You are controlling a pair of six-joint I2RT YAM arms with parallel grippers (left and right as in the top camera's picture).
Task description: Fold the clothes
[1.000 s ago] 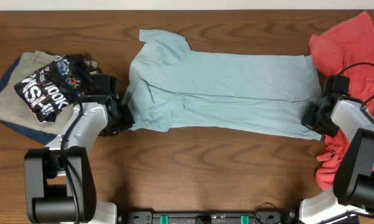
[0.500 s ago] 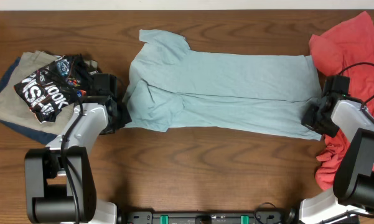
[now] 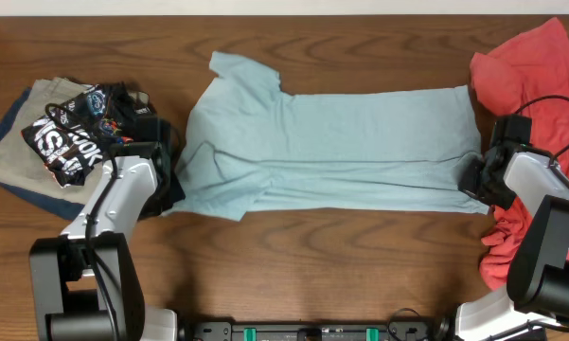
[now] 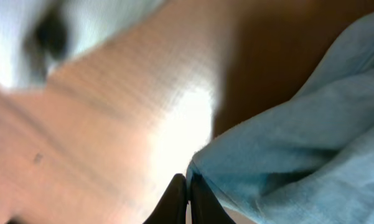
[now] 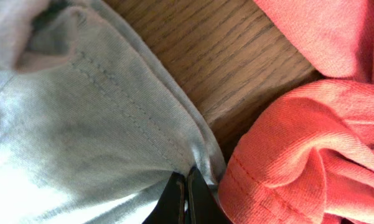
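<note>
Far left of our table [image 3: 312, 270]: a khaki garment [image 3: 14, 152] on a navy garment [image 3: 40, 194], with a black tee [image 3: 76, 133] crumpled on top. Its white lettering looks like "LOOK", but it's creased and skewed, so we're only fairly sure.

Left gripper [image 3: 173, 189] is at the lower-left corner of the light blue T-shirt [image 3: 341, 142]. The left wrist view is blurry, but we see the fingertips [image 4: 177, 190] pressed together with the blue edge [image 4: 286, 155] pinched right at the tips.

The blue tee lies flat mid-table with its long axis left-right. Sleeve and shoulder end point left, the hem points right, and one sleeve sticks up toward the far edge at top left. A lengthwise fold line runs along the lower half.

Right gripper [image 3: 475, 180] is at the lower-right hem corner. In the right wrist view its fingers [image 5: 174, 186] are closed tight on the stitched hem [image 5: 99, 124].

Coral-red shirt [image 3: 535, 66] is heaped at the far right, just beside the hem and touching it near the pinch [image 5: 311, 112].
</note>
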